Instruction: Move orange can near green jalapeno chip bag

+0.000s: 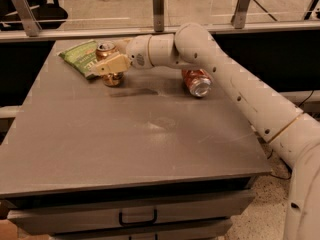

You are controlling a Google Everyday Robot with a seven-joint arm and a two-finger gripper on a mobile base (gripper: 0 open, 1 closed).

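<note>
The orange can (111, 77) stands upright at the far left of the grey table (140, 144), its silver lid showing above the fingers. My gripper (111, 64) reaches in from the right and is wide open at the can's middle. The green jalapeno chip bag (81, 57) lies flat just left of the can, its right edge touching or almost touching the can. The fingers hide the can's midsection.
A shorter red-orange can (196, 81) lies on its side at the far right of the table, under my forearm. A rail with metal posts (158, 6) runs behind the table. A drawer with a handle (137, 216) sits below the front edge.
</note>
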